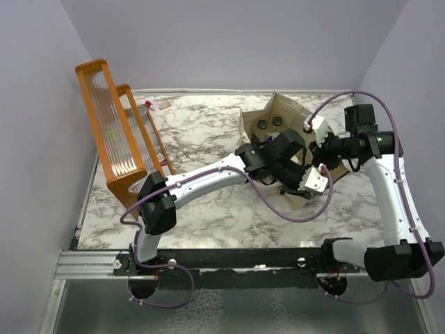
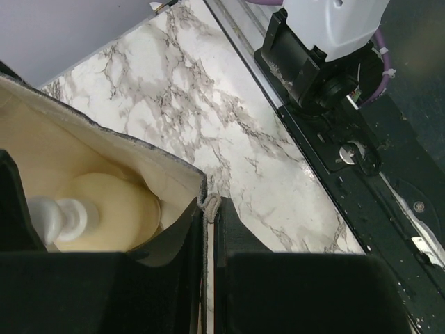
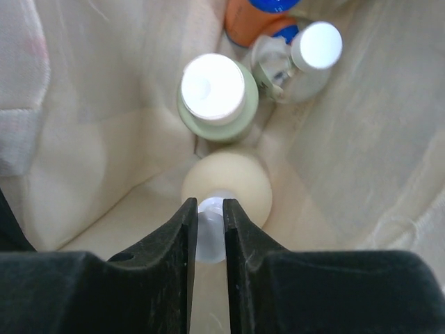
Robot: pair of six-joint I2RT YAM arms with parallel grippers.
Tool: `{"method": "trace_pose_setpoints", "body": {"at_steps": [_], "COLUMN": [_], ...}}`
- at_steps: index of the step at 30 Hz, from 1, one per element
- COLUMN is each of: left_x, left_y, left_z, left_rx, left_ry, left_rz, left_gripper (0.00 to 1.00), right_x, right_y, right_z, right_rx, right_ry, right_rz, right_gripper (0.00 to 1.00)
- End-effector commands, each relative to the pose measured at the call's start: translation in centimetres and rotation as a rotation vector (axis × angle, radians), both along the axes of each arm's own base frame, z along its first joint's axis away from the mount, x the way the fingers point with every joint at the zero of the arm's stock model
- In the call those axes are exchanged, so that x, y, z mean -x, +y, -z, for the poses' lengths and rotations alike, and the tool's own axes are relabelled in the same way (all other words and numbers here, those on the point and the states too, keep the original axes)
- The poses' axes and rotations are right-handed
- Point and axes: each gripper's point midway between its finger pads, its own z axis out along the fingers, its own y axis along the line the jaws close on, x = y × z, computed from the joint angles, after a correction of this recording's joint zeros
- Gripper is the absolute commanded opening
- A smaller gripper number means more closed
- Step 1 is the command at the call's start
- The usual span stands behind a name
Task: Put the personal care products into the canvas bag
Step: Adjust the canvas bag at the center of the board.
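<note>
- The right gripper (image 3: 208,210) is down inside the canvas bag (image 3: 361,139), its fingers pressed onto the white pump head of the beige pump bottle (image 3: 233,177).
- Just beyond that bottle stands one olive-grey bottle (image 3: 215,94) with a cream cap. Further on are one silvery bottle (image 3: 306,69) with a pale cap and one orange bottle (image 3: 250,24) with a blue cap, cut off by the frame edge. That makes four bottles in this view, packed close together.
- The left gripper (image 2: 210,209) is pinched shut on the bag's rim, the pump bottle just inside the wall beside it.
- From above, two dark caps (image 1: 263,124) show in the bag beyond both grippers. The arms hide the bag's near half.
- One orange wooden rack (image 1: 115,139) stands well away to the left on the marble table (image 1: 201,132).
</note>
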Motion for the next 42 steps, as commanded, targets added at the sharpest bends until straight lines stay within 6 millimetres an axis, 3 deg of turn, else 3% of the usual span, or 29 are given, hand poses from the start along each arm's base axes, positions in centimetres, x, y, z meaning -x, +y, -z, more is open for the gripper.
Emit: {"method": "trace_pose_setpoints", "body": {"at_steps": [1, 5, 13, 21, 26, 30, 37, 42], "left_x": [-0.2, -0.6, -1.3, -1.6, -1.6, -1.7, -1.6, -1.4], "left_y": [1.9, 1.7, 0.5, -0.7, -1.3, -1.6, -1.9, -1.8], "left_z": [-0.8, -1.2, -2.2, -3.6, -4.0, -5.1, -7.1, -7.9], "left_rx": [-0.044, -0.034, 0.004, 0.044, 0.058, 0.075, 0.107, 0.119], "left_ry": [0.0, -0.011, -0.017, 0.009, 0.027, 0.037, 0.057, 0.066], "left_rz": [-0.033, -0.049, -0.075, -0.088, -0.095, -0.101, -0.112, -0.112], "left_gripper": [0.0, 0.0, 0.0, 0.0, 0.0, 0.0, 0.0, 0.0], "right_x": [1.5, 2.1, 2.6, 1.5, 1.1, 0.5, 0.1, 0.8], "right_y": [-3.7, -4.7, -4.0, -1.9, -1.9, -2.9, -5.7, -5.5], "right_z": [1.1, 1.4, 1.0, -2.4, -3.4, -4.0, -3.1, -1.2], "right_rx": [0.165, 0.21, 0.167, 0.038, 0.015, 0.038, 0.153, 0.159], "right_ry": [0.041, 0.043, 0.044, -0.016, -0.05, -0.089, -0.1, -0.04], "right_rz": [0.131, 0.169, 0.164, 0.163, 0.186, 0.235, 0.32, 0.291], "right_gripper": [0.2, 0.2, 0.22, 0.36, 0.39, 0.39, 0.34, 0.28]}}
